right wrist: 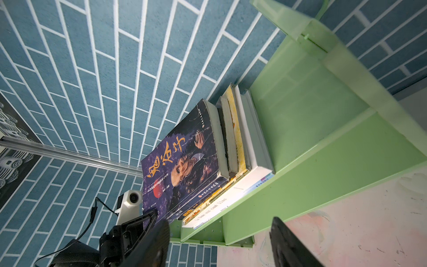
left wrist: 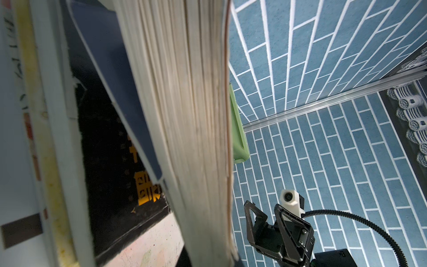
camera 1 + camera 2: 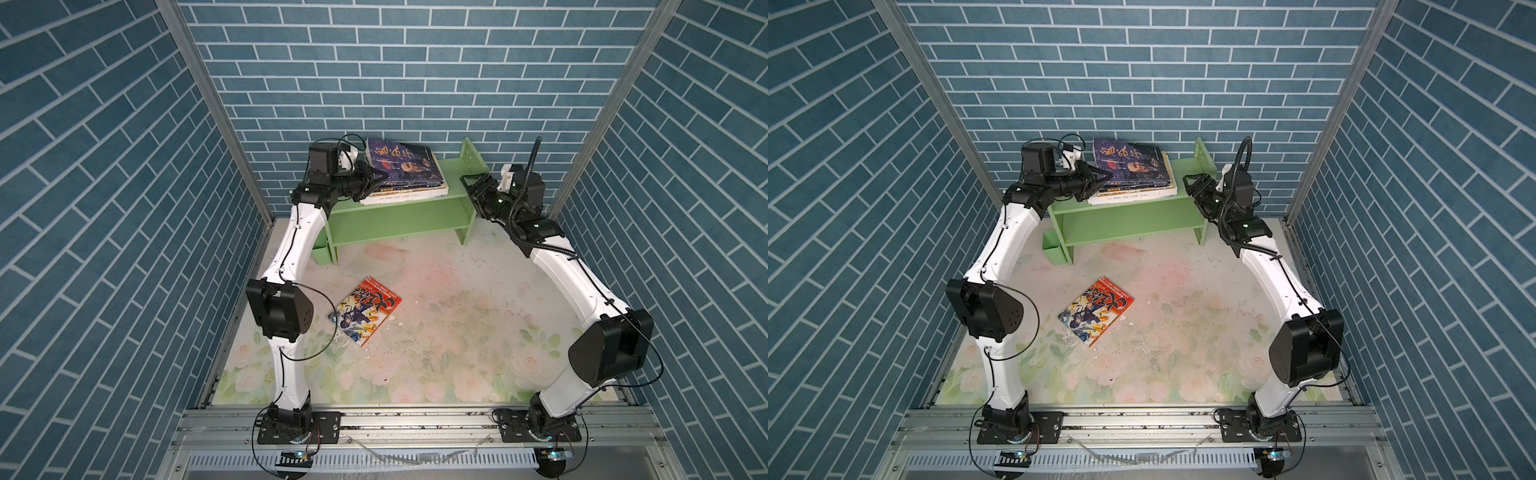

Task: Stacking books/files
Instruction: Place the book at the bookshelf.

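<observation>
Resting closed against the book stack (image 3: 403,166), left gripper (image 3: 380,178) seems to square it; right gripper (image 2: 263,207) gapes empty; red comic (image 3: 365,309) in front of both awaits stacking.

Book stack (image 3: 401,166) on shelf (image 3: 457,178); lone book (image 3: 365,309) on table (image 3: 457,316) before shelf.

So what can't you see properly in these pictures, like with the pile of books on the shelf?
- Lower books: covers hidden under the purple book in both top views; only edges show.
- Left gripper: its tips are lost against the pile in the top views, and that book's blurred pages fill the left wrist view, so a grip cannot be confirmed.
- Red comic: small print too tiny in the top views.
</observation>
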`<move>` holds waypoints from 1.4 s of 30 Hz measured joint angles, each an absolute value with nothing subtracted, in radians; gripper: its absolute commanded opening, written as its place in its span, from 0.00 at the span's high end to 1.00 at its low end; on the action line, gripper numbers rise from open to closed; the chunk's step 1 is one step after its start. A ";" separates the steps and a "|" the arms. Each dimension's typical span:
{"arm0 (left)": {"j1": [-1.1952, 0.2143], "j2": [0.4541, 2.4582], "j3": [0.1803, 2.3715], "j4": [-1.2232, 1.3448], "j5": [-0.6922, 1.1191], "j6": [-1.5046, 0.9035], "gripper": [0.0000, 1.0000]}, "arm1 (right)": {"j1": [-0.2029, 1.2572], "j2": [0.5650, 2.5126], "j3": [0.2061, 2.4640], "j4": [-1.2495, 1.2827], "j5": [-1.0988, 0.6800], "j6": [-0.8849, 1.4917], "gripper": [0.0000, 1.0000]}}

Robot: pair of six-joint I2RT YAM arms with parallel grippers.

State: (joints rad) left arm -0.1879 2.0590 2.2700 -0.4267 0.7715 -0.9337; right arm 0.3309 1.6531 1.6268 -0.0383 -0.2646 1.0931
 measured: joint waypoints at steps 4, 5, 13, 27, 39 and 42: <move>-0.188 2.060 2.274 -0.422 0.771 -0.934 1.00 | 0.331 1.653 1.627 -0.038 -0.261 1.093 0.30; -0.188 2.061 2.273 -0.421 0.771 -0.934 1.00 | 0.331 1.653 1.627 -0.038 -0.261 1.093 0.30; -0.188 2.074 2.274 -0.414 0.772 -0.936 1.00 | 0.331 1.653 1.627 -0.039 -0.258 1.092 0.30; -0.188 2.075 2.273 -0.406 0.752 -0.924 0.88 | 0.331 1.651 1.627 -0.047 -0.257 1.092 0.30; -0.187 2.075 2.269 -0.439 0.723 -0.855 0.22 | 0.331 1.647 1.627 -0.053 -0.253 1.092 0.30; -0.187 2.075 2.282 -0.453 0.720 -0.839 0.14 | 0.331 1.647 1.627 -0.053 -0.254 1.092 0.30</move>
State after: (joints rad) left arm -0.1875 2.0747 2.2822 -0.4526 0.7200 -0.8391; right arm 0.3309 1.6474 1.6268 -0.0532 -0.2539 1.0916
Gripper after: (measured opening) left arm 0.817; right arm 0.696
